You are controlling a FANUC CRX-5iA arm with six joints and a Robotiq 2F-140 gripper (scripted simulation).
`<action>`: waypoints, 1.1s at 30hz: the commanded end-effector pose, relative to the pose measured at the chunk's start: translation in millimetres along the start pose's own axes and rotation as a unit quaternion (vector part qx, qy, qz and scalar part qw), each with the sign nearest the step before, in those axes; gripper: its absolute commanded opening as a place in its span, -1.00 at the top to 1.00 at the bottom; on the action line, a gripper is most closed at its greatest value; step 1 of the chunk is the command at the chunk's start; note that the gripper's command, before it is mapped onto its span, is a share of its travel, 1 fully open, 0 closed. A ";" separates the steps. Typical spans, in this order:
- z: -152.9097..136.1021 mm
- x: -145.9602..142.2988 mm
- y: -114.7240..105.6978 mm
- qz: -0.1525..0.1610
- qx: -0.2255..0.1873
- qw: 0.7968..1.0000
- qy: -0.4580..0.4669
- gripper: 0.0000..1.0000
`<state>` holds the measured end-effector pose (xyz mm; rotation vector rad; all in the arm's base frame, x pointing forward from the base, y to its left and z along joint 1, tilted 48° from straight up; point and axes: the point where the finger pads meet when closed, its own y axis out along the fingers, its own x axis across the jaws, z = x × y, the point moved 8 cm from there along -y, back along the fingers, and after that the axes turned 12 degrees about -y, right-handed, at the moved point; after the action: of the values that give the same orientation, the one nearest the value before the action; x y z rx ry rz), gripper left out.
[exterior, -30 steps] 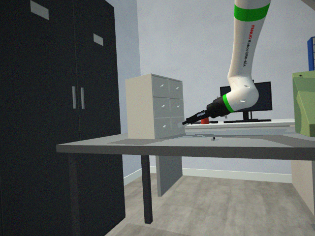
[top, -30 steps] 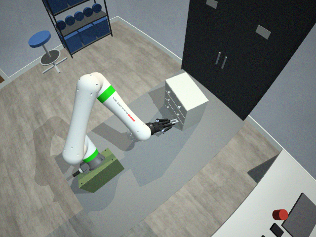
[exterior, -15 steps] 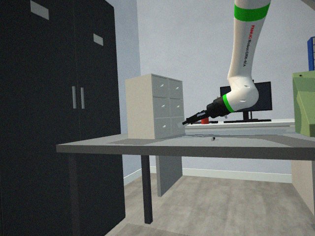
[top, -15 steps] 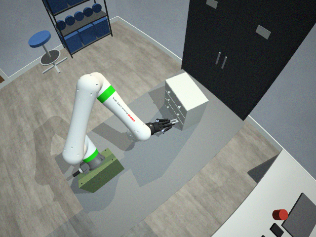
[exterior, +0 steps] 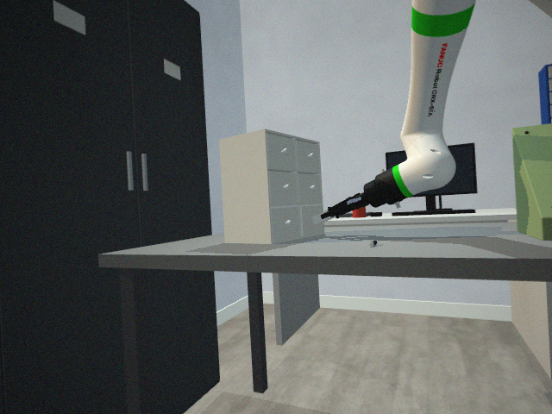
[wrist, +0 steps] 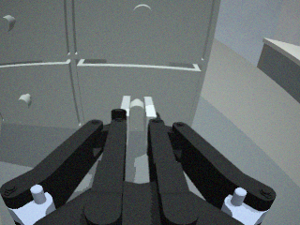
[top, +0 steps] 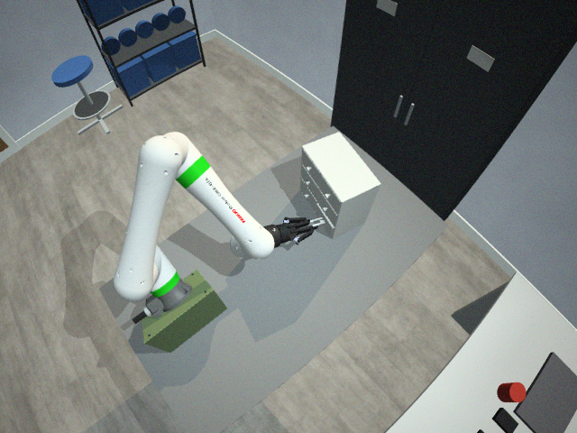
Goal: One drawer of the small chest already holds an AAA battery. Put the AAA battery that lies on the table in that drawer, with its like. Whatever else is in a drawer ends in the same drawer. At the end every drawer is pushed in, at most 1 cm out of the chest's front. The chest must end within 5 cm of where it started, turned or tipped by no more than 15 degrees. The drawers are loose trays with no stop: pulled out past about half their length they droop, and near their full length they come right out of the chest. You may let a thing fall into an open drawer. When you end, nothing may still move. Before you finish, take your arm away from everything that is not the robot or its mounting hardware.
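The small white chest (top: 340,168) (exterior: 242,187) stands on the grey table (exterior: 222,256), with two columns of three drawers, all pushed in. My gripper (top: 319,222) (exterior: 322,216) (wrist: 136,107) reaches slanting down to the front of the bottom right drawer (wrist: 169,97). Its fingertips are closed to a narrow gap where that drawer's small knob sits, and the knob is visible between them. The drawer above it (wrist: 144,32) shows its own knob. The AAA battery (exterior: 373,243) lies on the table in front of the chest, below the arm. The drawers' contents are hidden.
A tall black cabinet (top: 437,93) (exterior: 89,178) stands close behind the chest. The arm's green base block (top: 184,312) (exterior: 532,187) sits on the table. A white desk (top: 471,373) with a red cylinder (top: 511,392) and a monitor (exterior: 463,173) is off to the side.
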<state>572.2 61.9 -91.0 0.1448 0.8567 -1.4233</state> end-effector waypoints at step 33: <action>-12.9 -2.6 -36.6 0.000 0.000 1.000 0.000 0.84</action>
<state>537.1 64.3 -84.7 0.1448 0.8567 -1.4233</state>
